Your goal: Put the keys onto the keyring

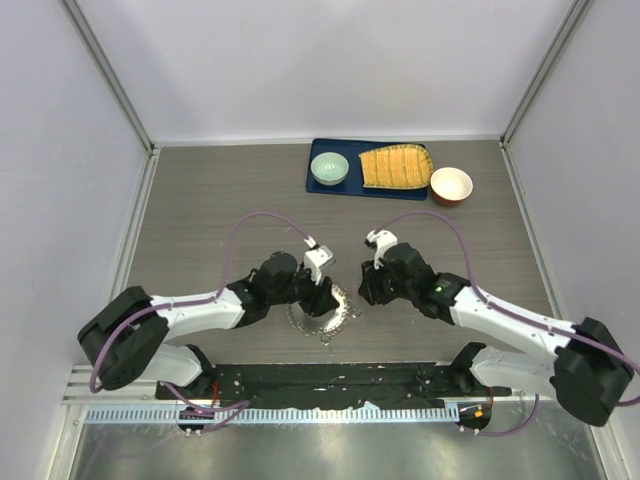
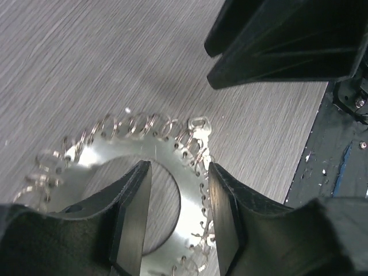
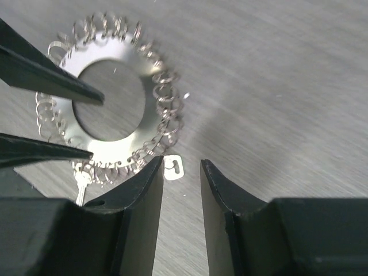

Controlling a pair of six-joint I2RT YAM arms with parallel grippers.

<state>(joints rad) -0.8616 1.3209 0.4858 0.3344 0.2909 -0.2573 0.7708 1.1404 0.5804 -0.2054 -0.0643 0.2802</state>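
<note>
While keyring (image 2: 115, 152) lies flat, left end effector (image 2: 177, 172) hovers above its band, jaws apart | right end effector (image 3: 181, 167) beside rim, apart

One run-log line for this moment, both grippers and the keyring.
left gripper: open, hovering above keyring band | right gripper: open, beside keyring edge | keyring: flat on table

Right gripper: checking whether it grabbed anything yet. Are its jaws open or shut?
Open: the right gripper has jaws apart, table visible between, nothing clamped.
</note>
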